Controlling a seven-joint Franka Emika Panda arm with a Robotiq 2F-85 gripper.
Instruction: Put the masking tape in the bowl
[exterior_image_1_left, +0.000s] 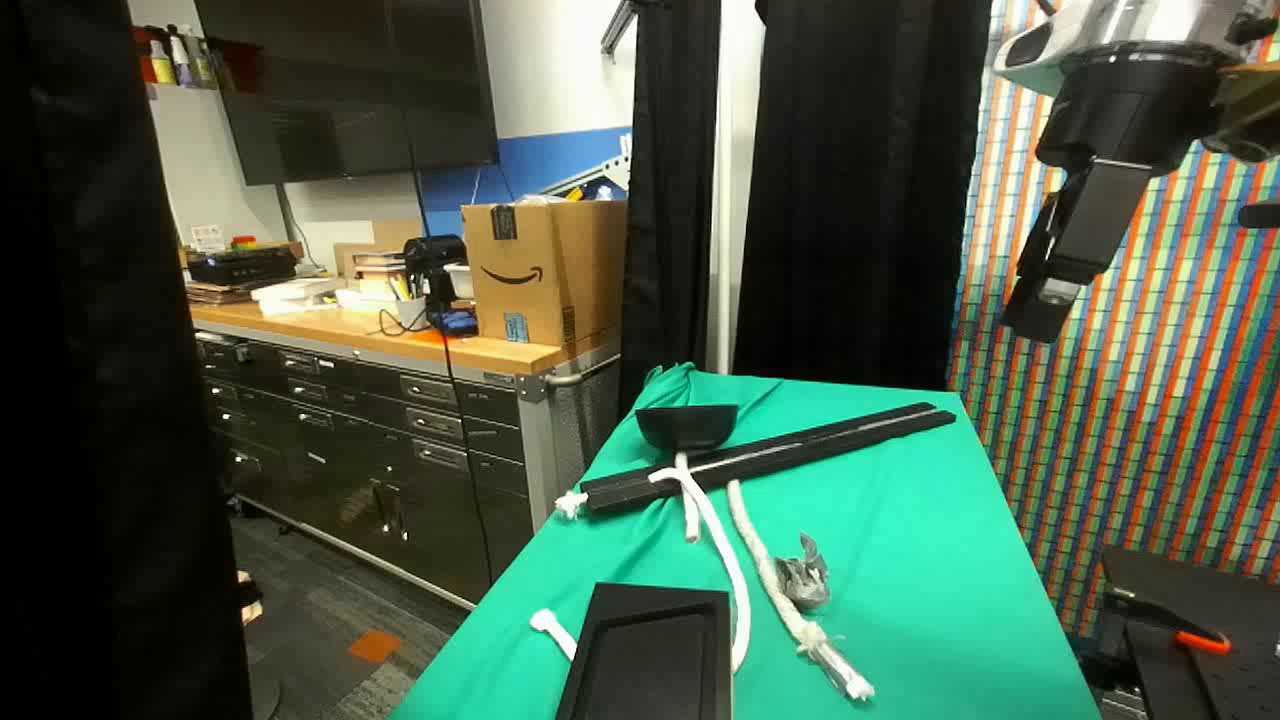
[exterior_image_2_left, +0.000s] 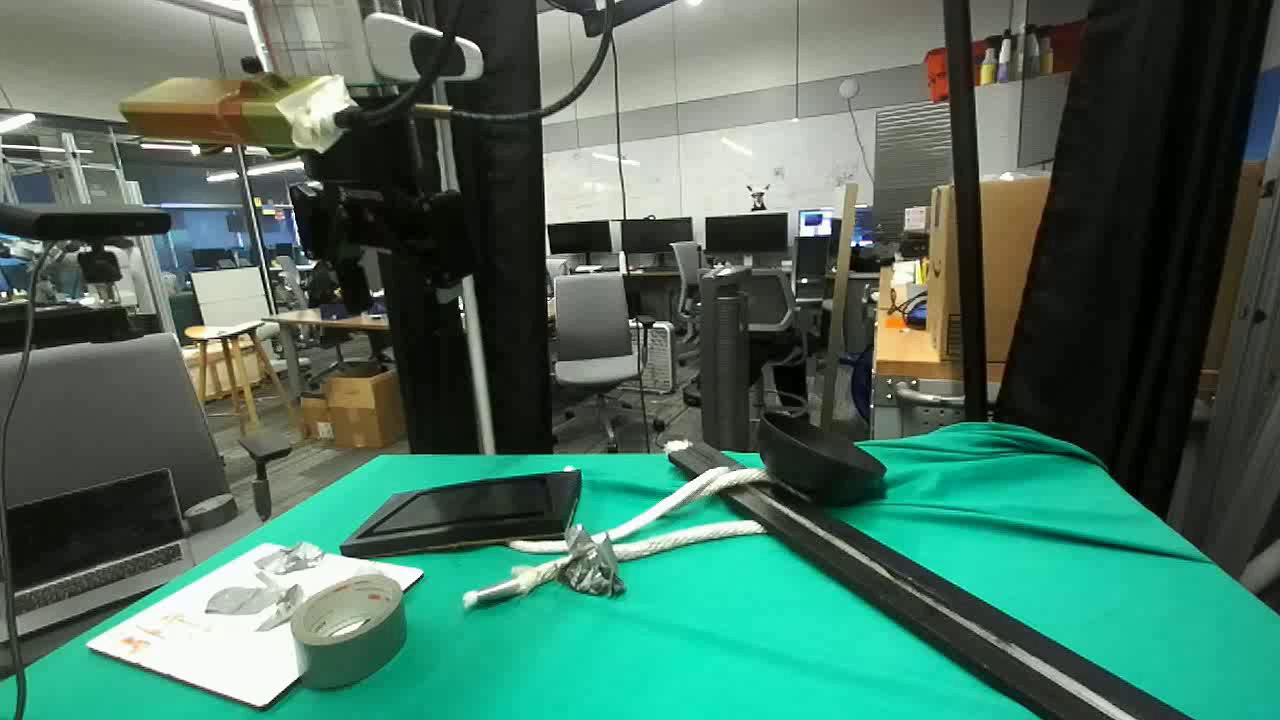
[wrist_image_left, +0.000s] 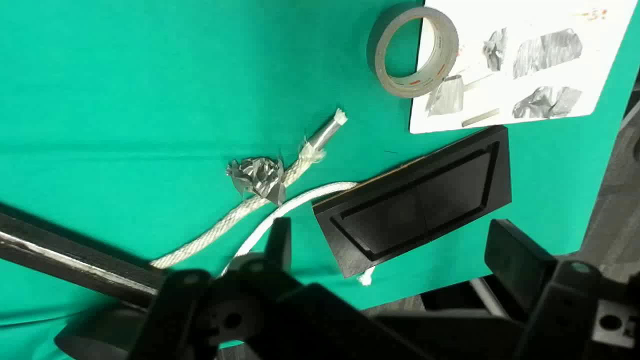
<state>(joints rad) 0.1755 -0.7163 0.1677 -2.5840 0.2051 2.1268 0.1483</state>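
The masking tape, a pale grey roll (exterior_image_2_left: 362, 645), lies flat with its hole up, partly over the edge of a white board, in an exterior view. It also shows at the top of the wrist view (wrist_image_left: 417, 86). The dark bowl (exterior_image_1_left: 687, 430) sits at the far end of the green cloth beside the long black stick; it looks tilted in an exterior view (exterior_image_2_left: 822, 468). Only part of it shows at the lower left of the wrist view (wrist_image_left: 97, 334), behind my gripper. My gripper (wrist_image_left: 392, 247) is open and empty, high above the table in both exterior views (exterior_image_1_left: 1042, 308).
A flat black slab (wrist_image_left: 415, 205) lies below my jaws. The long black stick (exterior_image_2_left: 930, 600) crosses the cloth. White ropes (exterior_image_1_left: 738, 570) and crumpled silver tape (wrist_image_left: 257, 176) lie in the middle. The white board (exterior_image_2_left: 235, 660) bears tape scraps. A dark curtain (exterior_image_1_left: 860, 200) hangs behind.
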